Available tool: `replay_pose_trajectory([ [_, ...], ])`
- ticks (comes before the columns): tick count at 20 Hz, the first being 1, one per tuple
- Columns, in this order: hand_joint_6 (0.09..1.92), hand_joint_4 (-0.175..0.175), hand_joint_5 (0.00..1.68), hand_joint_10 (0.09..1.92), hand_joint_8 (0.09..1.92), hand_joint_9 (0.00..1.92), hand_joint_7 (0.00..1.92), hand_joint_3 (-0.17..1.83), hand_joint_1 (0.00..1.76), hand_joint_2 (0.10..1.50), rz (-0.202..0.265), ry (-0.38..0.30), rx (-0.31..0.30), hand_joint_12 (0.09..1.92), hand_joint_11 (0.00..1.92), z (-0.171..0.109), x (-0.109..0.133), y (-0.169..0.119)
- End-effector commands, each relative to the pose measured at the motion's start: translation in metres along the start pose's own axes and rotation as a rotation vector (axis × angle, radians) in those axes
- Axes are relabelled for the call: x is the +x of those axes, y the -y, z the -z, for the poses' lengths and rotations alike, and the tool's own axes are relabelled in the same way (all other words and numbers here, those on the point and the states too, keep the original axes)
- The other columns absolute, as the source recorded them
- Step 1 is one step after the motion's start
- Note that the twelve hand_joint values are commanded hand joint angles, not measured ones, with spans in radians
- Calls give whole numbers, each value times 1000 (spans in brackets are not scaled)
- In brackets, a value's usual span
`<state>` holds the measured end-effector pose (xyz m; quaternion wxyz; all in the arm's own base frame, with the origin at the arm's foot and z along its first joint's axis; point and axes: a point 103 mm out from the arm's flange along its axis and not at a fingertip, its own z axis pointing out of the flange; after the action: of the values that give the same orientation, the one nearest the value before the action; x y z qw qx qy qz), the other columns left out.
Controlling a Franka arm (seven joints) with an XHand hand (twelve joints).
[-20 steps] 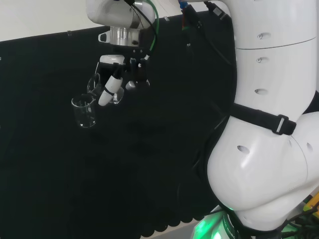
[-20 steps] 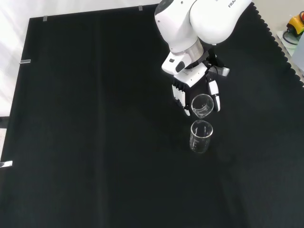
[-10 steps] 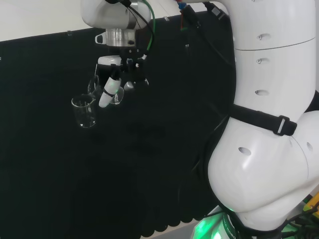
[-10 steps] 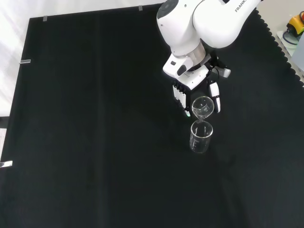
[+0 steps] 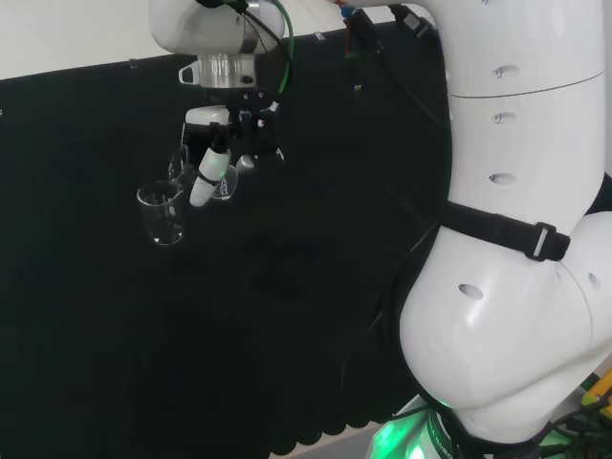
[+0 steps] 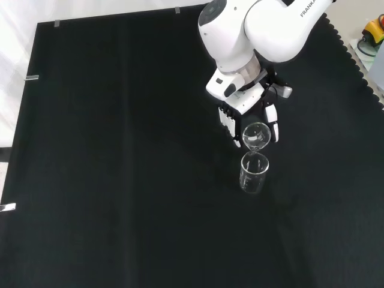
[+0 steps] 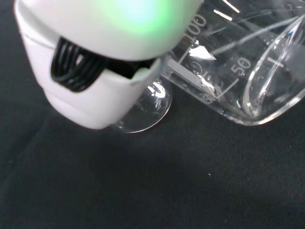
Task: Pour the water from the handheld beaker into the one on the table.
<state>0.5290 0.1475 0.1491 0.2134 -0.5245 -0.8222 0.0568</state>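
My hand point(image 5: 212, 164) is shut on a clear glass beaker point(image 5: 223, 187), which is tipped over with its mouth toward the second beaker point(image 5: 163, 215) standing upright on the black cloth. In the front view the hand point(image 6: 242, 110) comes in from the top. Its held beaker point(image 6: 255, 136) hangs just above the rim of the standing beaker point(image 6: 254, 173), lip close over it. Close up in the wrist view, the held beaker point(image 7: 238, 67) lies slanted with printed marks, a white finger point(image 7: 90, 71) in front, and the standing beaker point(image 7: 145, 110) below. Whether water is flowing I cannot tell.
The arm's big white links point(image 5: 507, 239) stand at the right of the head view. Black cloth point(image 6: 120, 168) spreads wide around the two beakers. Its scalloped edge point(image 6: 354, 60) runs down the right of the front view, with small coloured items point(image 6: 373, 33) beyond it.
The hand has hardly moved and keeps the held beaker tipped over the standing one. The standing beaker has not moved.
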Motion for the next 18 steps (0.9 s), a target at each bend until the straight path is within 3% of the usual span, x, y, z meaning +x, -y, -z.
replay_pose_trajectory([
  [1,462,-175,1390,297,399,1695,1467,766,1331,546,-10,26,12,713,1250,0,4,0],
  [11,496,-175,1379,309,443,1707,1452,795,1331,533,-42,54,41,689,1261,6,5,-2],
  [18,506,-175,1376,314,454,1710,1449,800,1331,532,-40,64,57,687,1266,8,7,-3],
])
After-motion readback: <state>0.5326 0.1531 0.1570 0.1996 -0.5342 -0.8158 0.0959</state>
